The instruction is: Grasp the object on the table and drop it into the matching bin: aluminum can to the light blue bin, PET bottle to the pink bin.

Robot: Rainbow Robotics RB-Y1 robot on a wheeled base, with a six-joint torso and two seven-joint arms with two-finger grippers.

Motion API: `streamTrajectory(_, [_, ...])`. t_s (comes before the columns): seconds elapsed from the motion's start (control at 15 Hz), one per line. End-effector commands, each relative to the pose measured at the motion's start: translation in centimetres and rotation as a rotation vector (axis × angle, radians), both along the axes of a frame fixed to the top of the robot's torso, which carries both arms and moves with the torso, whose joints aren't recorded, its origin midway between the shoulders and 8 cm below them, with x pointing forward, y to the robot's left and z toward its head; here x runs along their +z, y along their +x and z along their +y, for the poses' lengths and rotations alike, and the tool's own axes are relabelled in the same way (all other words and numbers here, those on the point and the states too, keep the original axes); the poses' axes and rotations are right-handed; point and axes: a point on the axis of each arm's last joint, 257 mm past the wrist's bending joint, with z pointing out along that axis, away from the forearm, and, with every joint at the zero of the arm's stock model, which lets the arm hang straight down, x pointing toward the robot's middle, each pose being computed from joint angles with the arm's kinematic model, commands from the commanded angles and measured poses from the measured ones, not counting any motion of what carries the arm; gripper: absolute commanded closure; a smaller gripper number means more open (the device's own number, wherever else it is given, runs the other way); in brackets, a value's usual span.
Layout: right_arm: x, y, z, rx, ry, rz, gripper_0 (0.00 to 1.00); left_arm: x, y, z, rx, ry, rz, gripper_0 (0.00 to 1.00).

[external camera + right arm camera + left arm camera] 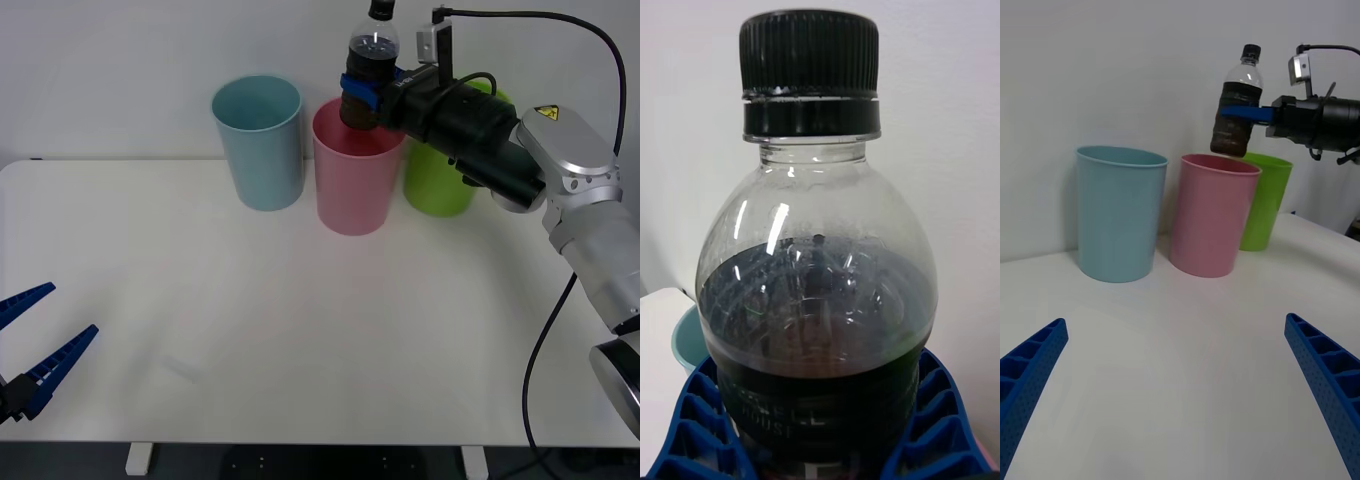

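- Bottle (372,60): small, clear plastic, dark brown liquid, black cap. Held upright in the air, directly above the mouth of the pink bin (357,182), its base about level with the rim.
- Right gripper (362,93): blue fingers closed on the bottle's lower body, one on each side. In the right wrist view the fingers (940,420) hug the labelled part.
- Bins stand in a row at the far side of the table (300,330): light blue bin (259,142) on the left, pink in the middle, green bin (440,180) on the right.
- Left gripper (35,350): raised above the near left edge of the table, fingers spread wide, holding nothing.
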Motion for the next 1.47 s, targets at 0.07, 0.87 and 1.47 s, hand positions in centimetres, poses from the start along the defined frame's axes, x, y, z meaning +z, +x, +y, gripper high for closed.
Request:
streamTrajectory(0.07, [0.0, 0.0, 0.1, 0.0, -0.007, -0.007, 0.75, 0.0, 0.0, 0.0, 0.0, 0.0, 0.0, 0.0])
streamTrajectory(0.87, [-1.0, -0.6, -0.9, 0.011, -0.012, -0.01, 0.0, 0.0, 0.0, 0.0, 0.0, 0.0, 0.0, 0.0])
streamTrajectory(1.47, [-2.7, -7.3, -4.0, 0.073, -0.007, -0.055, 0.0, 0.0, 0.0, 0.0, 0.0, 0.0, 0.0, 0.0])
